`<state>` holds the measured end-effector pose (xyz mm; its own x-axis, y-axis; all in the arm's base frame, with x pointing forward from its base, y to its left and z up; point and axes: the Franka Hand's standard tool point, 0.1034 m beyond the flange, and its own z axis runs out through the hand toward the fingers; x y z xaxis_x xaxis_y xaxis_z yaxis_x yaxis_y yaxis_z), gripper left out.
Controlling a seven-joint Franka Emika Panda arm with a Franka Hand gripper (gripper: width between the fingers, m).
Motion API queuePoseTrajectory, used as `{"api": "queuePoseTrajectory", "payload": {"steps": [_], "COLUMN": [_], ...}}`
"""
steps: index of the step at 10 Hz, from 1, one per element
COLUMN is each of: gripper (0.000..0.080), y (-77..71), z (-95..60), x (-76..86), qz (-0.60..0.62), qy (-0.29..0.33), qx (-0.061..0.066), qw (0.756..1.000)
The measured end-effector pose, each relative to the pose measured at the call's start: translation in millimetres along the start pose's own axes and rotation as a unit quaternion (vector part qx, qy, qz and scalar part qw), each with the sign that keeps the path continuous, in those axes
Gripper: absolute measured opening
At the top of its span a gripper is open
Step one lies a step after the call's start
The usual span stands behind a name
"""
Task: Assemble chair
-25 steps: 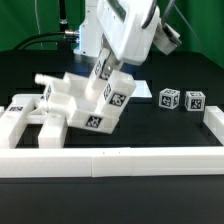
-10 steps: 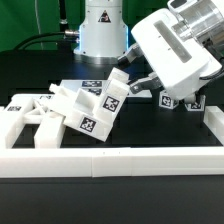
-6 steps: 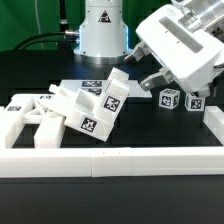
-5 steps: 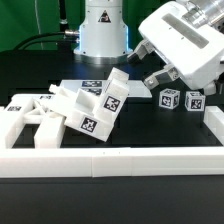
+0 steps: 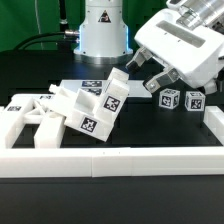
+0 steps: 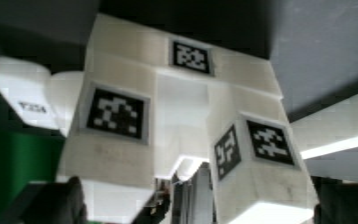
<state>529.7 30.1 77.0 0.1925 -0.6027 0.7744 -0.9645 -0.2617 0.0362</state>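
Chair (image 5: pixel 92 108) tilted, long axis rising toward the exterior view's right, claw (image 5: pixel 140 84) spread open beside its top

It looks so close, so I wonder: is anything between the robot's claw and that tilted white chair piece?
Nothing visible. The open gripper sits by the chair's upper end; the two tagged cubes lie aside, toward the exterior view's right.

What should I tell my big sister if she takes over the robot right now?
The gripper is open and holds nothing, close by the top of the tilted chunky white plastic chair block.
That block leans on the white frame pieces at the exterior view's left.
The two small white tagged pieces stand apart at the exterior view's right.
Done: some parts look joined.
Left: probably adding the small pieces.
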Motion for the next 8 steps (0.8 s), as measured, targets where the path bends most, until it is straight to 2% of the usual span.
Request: {"api": "queuePoseTrajectory", "payload": {"steps": [1,2,3,7,8], "gripper": [0.0649,0.0649,0.0649,0.0649,0.0649], "y": [7.9,16.9,14.8,14.8,13.7], "z": [-3.7,-2.4,-1.6,0.0,-0.4], "x": [-11.1,-11.2,-10.2,-10.6,-10.8], "qz": [-0.021,-0.036,-0.030,-0.030,-0.025], "qy": [0.010,0.026,0.026,0.028,0.025], "qx": [0.040,0.046,0.042,0.042,0.045], "qw": [0.999,0.998,0.998,0.998,0.998]}}
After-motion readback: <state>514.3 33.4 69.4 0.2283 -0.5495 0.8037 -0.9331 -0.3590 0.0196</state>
